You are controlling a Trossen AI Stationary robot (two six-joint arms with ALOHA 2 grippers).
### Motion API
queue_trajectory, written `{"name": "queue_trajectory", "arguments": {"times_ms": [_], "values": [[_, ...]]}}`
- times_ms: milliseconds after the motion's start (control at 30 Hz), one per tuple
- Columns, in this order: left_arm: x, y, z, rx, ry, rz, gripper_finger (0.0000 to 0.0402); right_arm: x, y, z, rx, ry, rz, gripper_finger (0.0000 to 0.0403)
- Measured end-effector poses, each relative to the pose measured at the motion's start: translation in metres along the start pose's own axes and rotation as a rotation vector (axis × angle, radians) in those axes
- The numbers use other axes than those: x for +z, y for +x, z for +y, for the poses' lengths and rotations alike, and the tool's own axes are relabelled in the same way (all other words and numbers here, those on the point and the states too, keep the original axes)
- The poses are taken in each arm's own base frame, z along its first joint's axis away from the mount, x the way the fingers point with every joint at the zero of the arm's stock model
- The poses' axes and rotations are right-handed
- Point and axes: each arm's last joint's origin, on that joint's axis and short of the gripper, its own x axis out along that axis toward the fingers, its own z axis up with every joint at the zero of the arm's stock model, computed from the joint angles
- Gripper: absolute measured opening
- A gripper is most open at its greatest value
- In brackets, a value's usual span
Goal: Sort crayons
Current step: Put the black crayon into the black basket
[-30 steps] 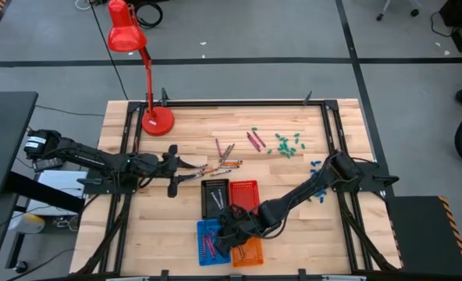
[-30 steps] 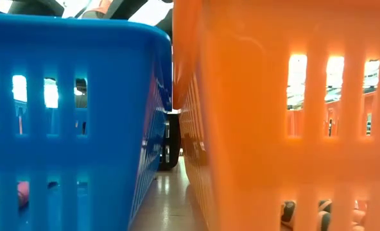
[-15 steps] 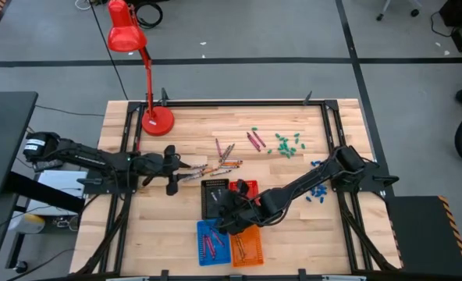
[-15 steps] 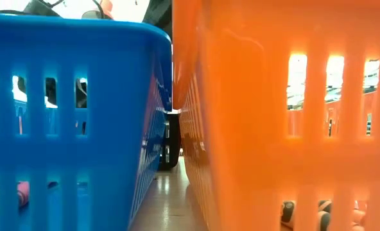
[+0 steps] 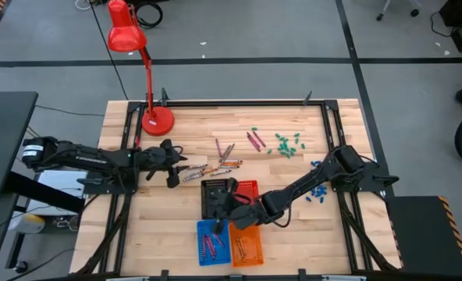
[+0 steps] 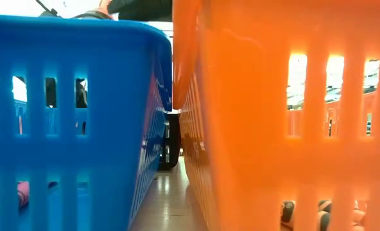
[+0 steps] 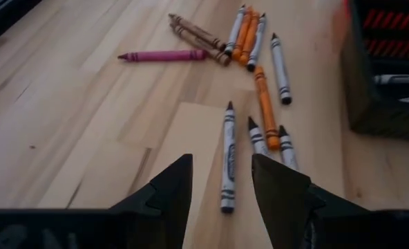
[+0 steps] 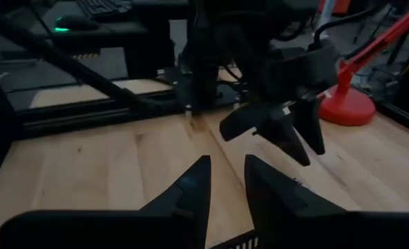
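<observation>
We see the left gripper low over the pale wooden tabletop, its two dark fingers parted with nothing between them, and a grey paper-wrapped crayon lying just ahead of the gap. Around that one, a loose scatter of thin wax crayons in orange, grey, tan and one magenta spreads over the wood. The right gripper hangs above the black slotted plastic basket, fingers set narrowly apart and empty. Beside that basket stands a red slotted basket; nearer the front edge, a blue plastic basket and an orange plastic basket each hold a few crayons. Farther back lie small chunky green pieces and blue pieces. A red desk lamp stands at the table's far left corner, and grey floor crossed by dark tape lines surrounds the black-framed table.
</observation>
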Motion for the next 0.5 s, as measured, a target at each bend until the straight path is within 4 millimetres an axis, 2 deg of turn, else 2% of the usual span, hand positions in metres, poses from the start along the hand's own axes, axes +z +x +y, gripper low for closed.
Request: {"name": "queue_trajectory", "arguments": {"times_ms": [233,500], "values": [[-0.006,0.010,0.000,0.007,0.005,0.056,0.0162,-0.007,0.003,-0.006,-0.003,-0.017,-0.026,0.0093],[-0.011,0.023,0.000,0.027,0.008,0.094,0.0162,-0.005,0.003,-0.005,0.002,-0.031,-0.043,0.0093]]}}
